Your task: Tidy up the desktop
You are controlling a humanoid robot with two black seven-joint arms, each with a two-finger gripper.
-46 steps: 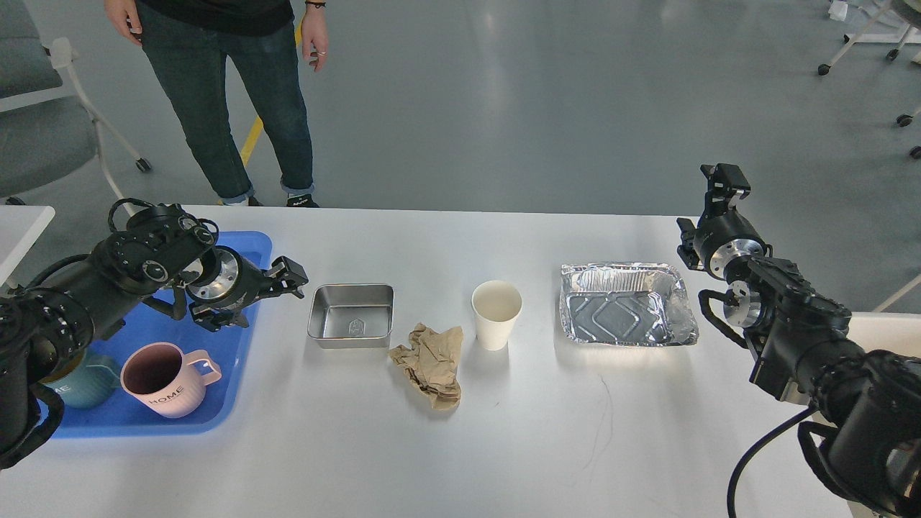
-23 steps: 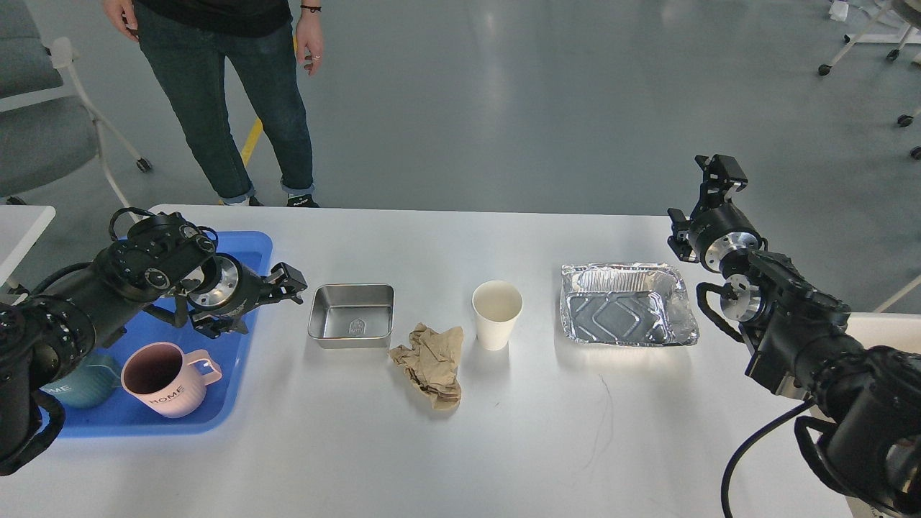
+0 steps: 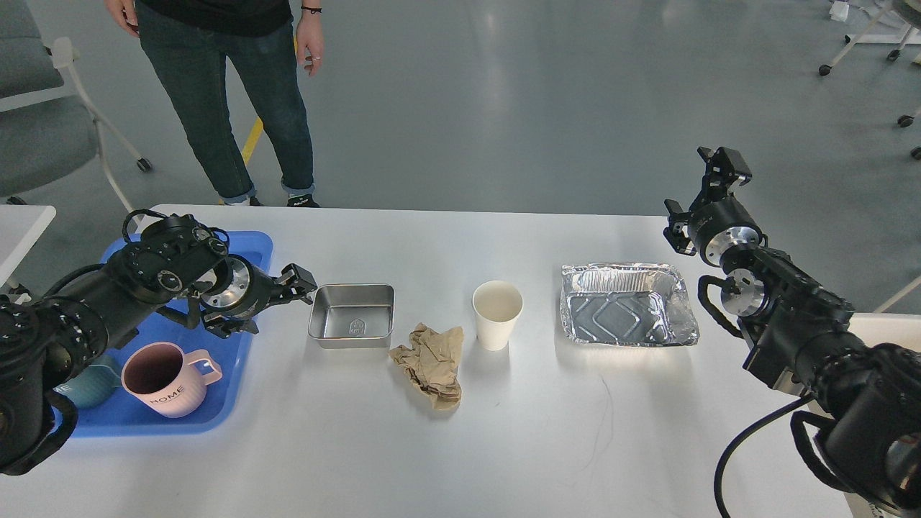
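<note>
The white desktop [image 3: 504, 446] holds a steel rectangular pan [image 3: 352, 315], a crumpled brown paper [image 3: 430, 363], a white paper cup [image 3: 496, 313] and a foil tray [image 3: 626, 313] in a row. My left gripper [image 3: 301, 280] hangs just left of the steel pan, at the blue tray's right edge, pointing right; its fingers are wide apart and hold nothing. My right gripper [image 3: 722, 162] points away, nearly level, above the table's far right edge, behind the foil tray. It holds nothing that I can see, and its fingers are wide apart.
A blue plastic tray [image 3: 237, 360] at the left holds a pink mug [image 3: 162, 378] and a teal mug [image 3: 86, 385]. A person [image 3: 223, 93] stands behind the far left edge. A grey chair [image 3: 43, 137] and a small white table [image 3: 21, 223] stand to the left.
My left gripper has moved a little to the right, closer to the steel pan. My right gripper has risen and drifted slightly left. The objects on the desktop have not moved.
</note>
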